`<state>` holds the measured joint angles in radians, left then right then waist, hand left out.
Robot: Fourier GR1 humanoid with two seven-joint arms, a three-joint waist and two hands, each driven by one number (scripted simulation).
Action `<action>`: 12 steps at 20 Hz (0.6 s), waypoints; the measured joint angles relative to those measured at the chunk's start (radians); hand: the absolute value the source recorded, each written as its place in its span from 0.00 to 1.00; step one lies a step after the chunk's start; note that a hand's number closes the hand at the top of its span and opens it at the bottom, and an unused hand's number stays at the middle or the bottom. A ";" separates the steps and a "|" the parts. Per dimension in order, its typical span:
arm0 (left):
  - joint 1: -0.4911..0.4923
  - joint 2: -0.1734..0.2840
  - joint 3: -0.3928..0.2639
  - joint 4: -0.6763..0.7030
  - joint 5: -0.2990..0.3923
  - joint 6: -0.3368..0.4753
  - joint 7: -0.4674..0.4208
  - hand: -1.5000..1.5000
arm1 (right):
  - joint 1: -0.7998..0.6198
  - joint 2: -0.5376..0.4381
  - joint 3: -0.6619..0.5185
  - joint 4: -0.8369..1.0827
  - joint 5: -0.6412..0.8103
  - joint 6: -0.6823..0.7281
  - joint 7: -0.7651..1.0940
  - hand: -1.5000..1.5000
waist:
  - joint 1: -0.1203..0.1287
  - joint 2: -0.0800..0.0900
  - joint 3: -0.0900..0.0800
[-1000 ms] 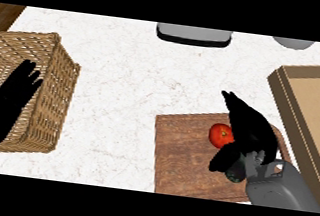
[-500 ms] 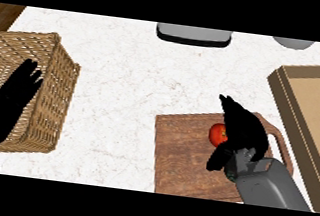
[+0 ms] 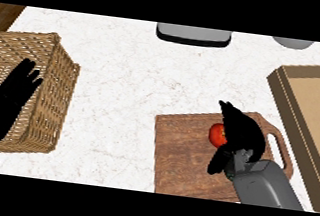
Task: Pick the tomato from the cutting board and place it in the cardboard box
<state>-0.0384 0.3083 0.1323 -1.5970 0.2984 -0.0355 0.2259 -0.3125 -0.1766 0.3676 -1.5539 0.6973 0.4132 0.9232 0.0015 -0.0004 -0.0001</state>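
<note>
— Tomato (image 3: 217, 134) lifted yet?
— No, it sits on the cutting board (image 3: 187, 156), right hand (image 3: 240, 135) draped over it, grasp unclear. Left hand (image 3: 4, 103) rests open over the wicker basket (image 3: 56, 67), left of the board.
— Room?
— Cardboard box (image 3: 319, 107) just right of the board; its near wall needs clearing.

Bright, even light is falling across the pale surface (image 3: 159, 79); no glare is showing, and only faint soft shading is lying beside the wicker basket (image 3: 42, 65).
</note>
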 measured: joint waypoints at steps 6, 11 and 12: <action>-0.004 -0.017 0.017 -0.009 -0.016 -0.012 0.012 0.50 | -0.008 0.033 -0.031 0.074 0.052 0.004 -0.036 0.00 | 0.001 0.000 0.000; 0.003 -0.022 0.041 -0.041 -0.012 -0.030 0.044 0.50 | 0.007 0.041 -0.056 0.095 0.091 0.003 -0.072 1.00 | 0.001 0.000 0.000; 0.005 -0.021 0.045 -0.052 -0.011 -0.034 0.052 0.50 | 0.000 0.036 -0.064 0.107 0.099 0.001 -0.090 1.00 | 0.001 0.000 0.000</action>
<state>-0.0329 0.2871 0.1770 -1.6489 0.2875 -0.0690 0.2782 -0.3123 -0.1408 0.3036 -1.4470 0.7965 0.4147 0.8331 0.0029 -0.0003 0.0000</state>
